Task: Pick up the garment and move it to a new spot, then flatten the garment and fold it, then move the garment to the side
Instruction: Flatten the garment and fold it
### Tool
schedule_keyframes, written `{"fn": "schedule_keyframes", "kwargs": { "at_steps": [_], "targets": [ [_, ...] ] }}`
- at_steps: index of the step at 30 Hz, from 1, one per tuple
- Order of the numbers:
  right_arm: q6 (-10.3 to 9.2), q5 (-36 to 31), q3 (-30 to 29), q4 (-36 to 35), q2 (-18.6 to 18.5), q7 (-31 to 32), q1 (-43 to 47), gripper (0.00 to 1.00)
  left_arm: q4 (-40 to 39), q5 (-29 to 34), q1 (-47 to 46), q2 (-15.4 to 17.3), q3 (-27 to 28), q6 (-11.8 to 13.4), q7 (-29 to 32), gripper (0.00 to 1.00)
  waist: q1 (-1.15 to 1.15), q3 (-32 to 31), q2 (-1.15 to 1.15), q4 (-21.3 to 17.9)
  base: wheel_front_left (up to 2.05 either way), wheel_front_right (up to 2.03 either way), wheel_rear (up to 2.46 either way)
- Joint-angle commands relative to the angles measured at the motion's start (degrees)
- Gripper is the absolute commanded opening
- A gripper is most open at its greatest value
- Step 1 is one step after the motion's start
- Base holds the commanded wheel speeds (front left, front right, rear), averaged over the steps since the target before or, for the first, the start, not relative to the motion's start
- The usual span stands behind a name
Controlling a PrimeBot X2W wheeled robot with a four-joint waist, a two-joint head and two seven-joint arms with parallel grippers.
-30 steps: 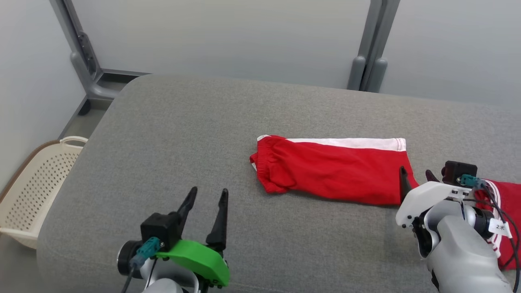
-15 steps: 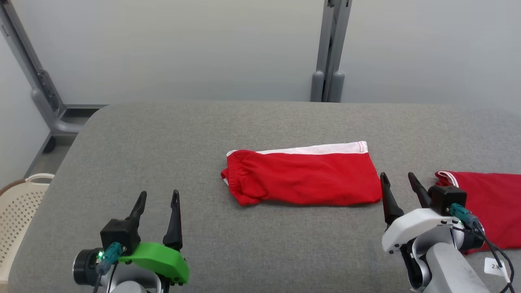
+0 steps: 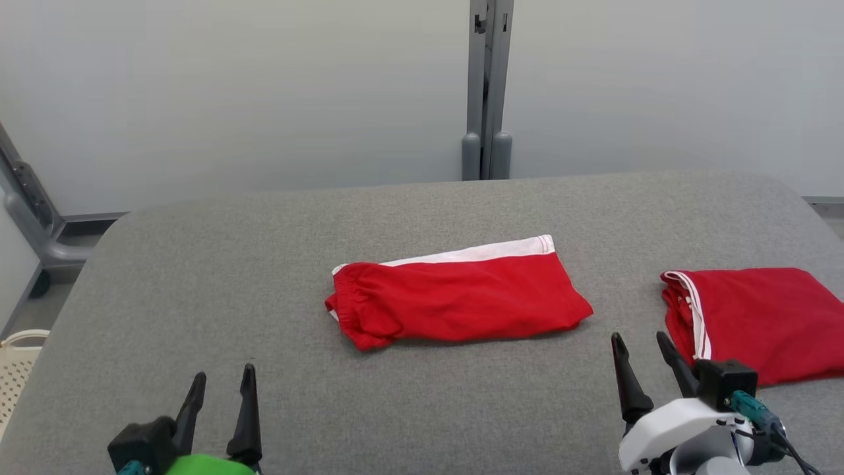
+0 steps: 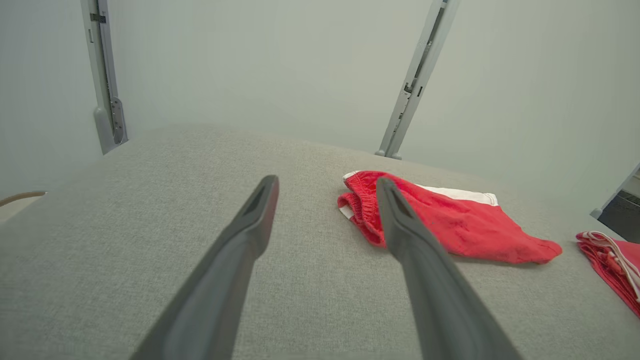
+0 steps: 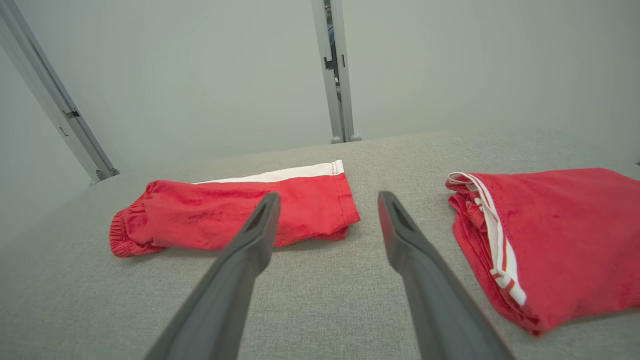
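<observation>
A red garment (image 3: pixel 461 297), folded into a long strip with a white band along its far edge, lies mid-table; it also shows in the left wrist view (image 4: pixel 450 225) and the right wrist view (image 5: pixel 240 212). A second folded red garment (image 3: pixel 752 316) with white stripes lies at the right (image 5: pixel 560 230). My left gripper (image 3: pixel 224 373) stands open near the front left edge, well clear of the cloth (image 4: pixel 326 182). My right gripper (image 3: pixel 638 338) is open and empty, in front of the gap between the two garments (image 5: pixel 328 197).
The grey padded table (image 3: pixel 264 264) has rounded corners and drops off at left and right. A perforated cream basket (image 3: pixel 13 369) stands on the floor at the left. A grey post (image 3: pixel 486 99) rises behind the table against a pale wall.
The head camera has swung right, so the whole picture slid left and the second garment came fully into view. My right gripper now sits farther back from the middle garment's end. Both stay open.
</observation>
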Motion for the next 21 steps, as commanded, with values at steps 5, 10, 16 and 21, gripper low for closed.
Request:
{"fn": "schedule_keyframes", "kwargs": {
  "at_steps": [5, 10, 16, 21],
  "targets": [
    [-0.02, -1.04, -0.61, -1.7, -0.08, 0.68, 3.49, 1.0, 1.68, 2.21, 4.07, -0.75, 2.28, 0.15, -0.2, 1.0, 0.0, -0.31, 0.0, -0.55, 0.0, 0.0, 0.0],
    [-0.02, -1.42, -1.75, -2.47, -0.07, 1.43, 4.89, 1.0, 2.73, 4.54, 4.63, 0.37, 0.85, -0.38, -0.19, 1.0, 0.0, -0.16, 0.0, -0.24, 0.0, 0.0, 0.0],
    [-0.02, -0.87, -2.52, -3.18, -0.06, 2.3, 5.71, 1.0, 1.95, 4.4, 4.24, 0.91, 0.49, -0.28, 0.63, 1.0, 0.0, 0.03, 0.0, 0.22, 0.0, 0.0, 0.0],
    [-0.02, 0.16, -2.62, -3.48, -0.07, 2.61, 5.53, 1.0, 1.32, 4.1, 3.64, 1.1, 0.48, -0.39, 1.2, 1.0, 0.0, 0.44, 0.0, 0.5, 0.0, 0.0, 0.0]
  ]
}}
